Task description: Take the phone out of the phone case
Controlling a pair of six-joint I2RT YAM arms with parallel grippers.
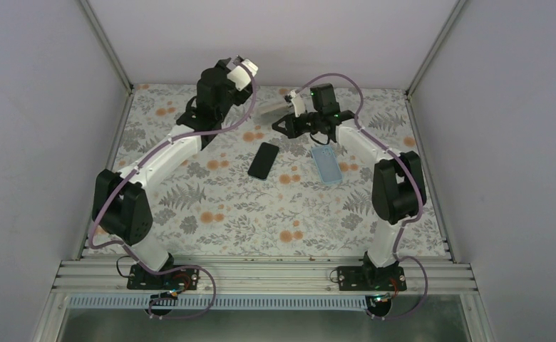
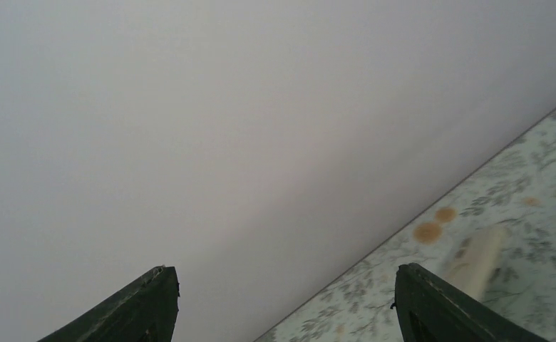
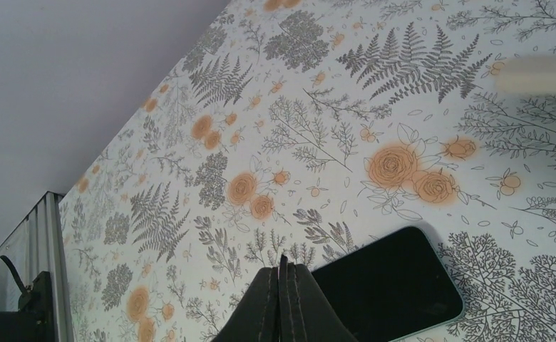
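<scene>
The black phone (image 1: 263,160) lies bare and face up on the flowered table, near the middle. In the right wrist view the phone (image 3: 389,285) shows a thin pale teal rim. The light blue phone case (image 1: 326,165) lies flat to the phone's right, apart from it. My right gripper (image 1: 279,127) hovers just behind the phone, and its jaws (image 3: 284,265) are pressed together with nothing between them. My left gripper (image 1: 234,63) is raised at the back, pointing at the rear wall. Its fingers (image 2: 284,272) stand wide apart and hold nothing.
A pale beige object (image 1: 271,108) is dropping near the back of the table, between the two grippers; this same object (image 2: 478,260) shows beside my left gripper's right finger. White walls close in the table at the back and both sides.
</scene>
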